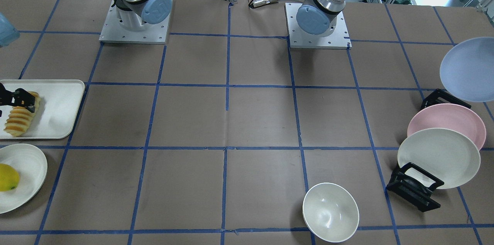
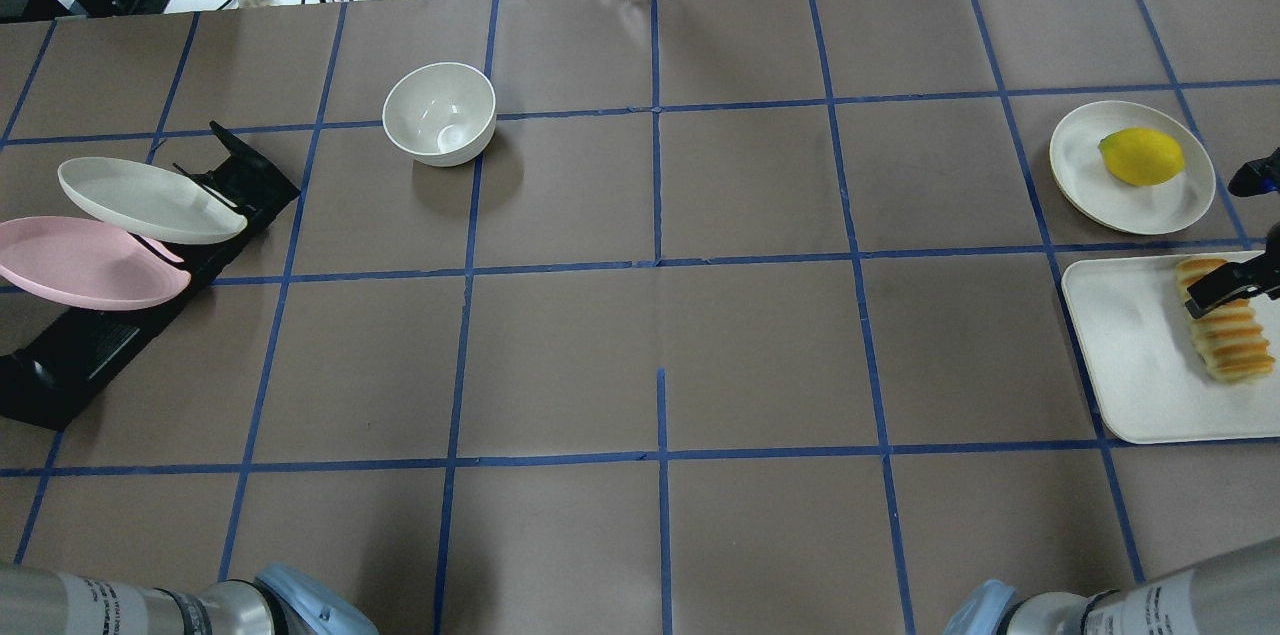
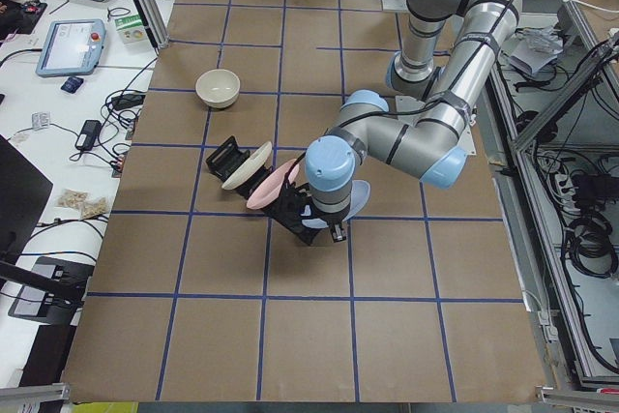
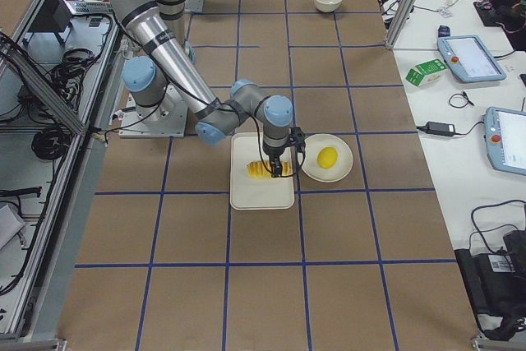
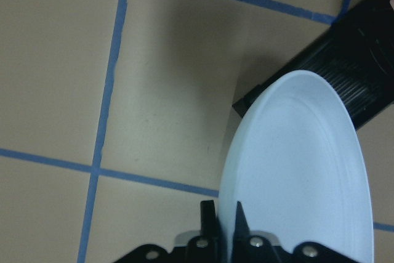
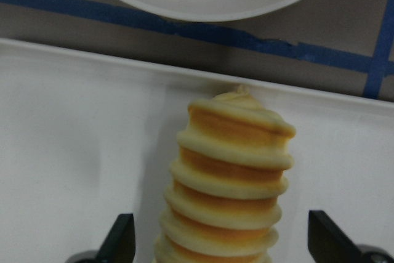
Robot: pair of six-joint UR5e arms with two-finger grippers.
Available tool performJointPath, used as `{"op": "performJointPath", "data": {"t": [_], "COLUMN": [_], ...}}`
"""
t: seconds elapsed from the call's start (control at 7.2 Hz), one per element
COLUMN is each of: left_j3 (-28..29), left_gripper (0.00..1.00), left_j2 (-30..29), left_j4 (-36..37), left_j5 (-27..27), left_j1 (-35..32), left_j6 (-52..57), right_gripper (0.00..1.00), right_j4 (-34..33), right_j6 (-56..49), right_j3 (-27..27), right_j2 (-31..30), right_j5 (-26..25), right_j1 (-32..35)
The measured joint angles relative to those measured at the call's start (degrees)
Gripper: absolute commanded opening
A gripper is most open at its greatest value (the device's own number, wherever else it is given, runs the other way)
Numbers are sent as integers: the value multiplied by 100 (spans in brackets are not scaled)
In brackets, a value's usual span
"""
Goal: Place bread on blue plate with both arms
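The bread (image 1: pixel 18 120) lies on a white tray (image 1: pixel 58 106) at the table's end on my right side. My right gripper (image 1: pixel 23 98) is open low over the bread's end, one finger on each side; the wrist view shows the bread (image 6: pixel 231 177) between the fingers (image 6: pixel 120 241). My left gripper (image 5: pixel 225 210) is shut on the rim of the blue plate (image 5: pixel 301 170). It holds the plate (image 1: pixel 469 69) tilted above the table, by the end of the black rack (image 1: pixel 440 98).
A pink plate (image 1: pixel 447 121) and a cream plate (image 1: pixel 438 158) lean in the black rack. A white bowl (image 1: pixel 330 212) stands near the front edge. A lemon (image 1: pixel 7 177) lies on a white plate (image 1: pixel 29 164) beside the tray.
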Motion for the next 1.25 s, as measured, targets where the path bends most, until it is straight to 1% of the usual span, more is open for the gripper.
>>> {"op": "performJointPath", "data": {"t": [0.28, 0.42, 0.56, 0.69, 0.83, 0.97, 1.11, 1.25], "left_j3": [442, 530, 547, 544, 540, 521, 450, 280], "left_gripper": [0, 0, 0, 0, 0, 0, 0, 0], "left_j2": [376, 526, 604, 640, 643, 595, 557, 547], "left_j4": [-978, -1243, -1356, -1387, -1314, -1155, -1042, -893], "left_j5": [171, 15, -253, -517, -727, -955, -1275, -1532], "left_j1": [-22, -120, -336, -733, -1207, -1645, -2031, -2487], "left_j6": [-30, -114, -335, -779, -1211, -1601, -2108, -2649], "right_gripper": [100, 100, 88, 67, 33, 13, 3, 0], "right_j4": [-127, -155, -190, -212, -219, -219, -205, -165], "right_j6": [39, 47, 55, 84, 119, 140, 147, 150], "right_j3": [-1, -12, -21, -22, -24, -26, -45, -96], "right_j2": [144, 221, 298, 339, 354, 345, 330, 314], "right_j5": [-17, -13, -10, -9, -8, -30, -61, -84], "right_j1": [-8, -10, -10, -10, -10, -10, -10, -10]}}
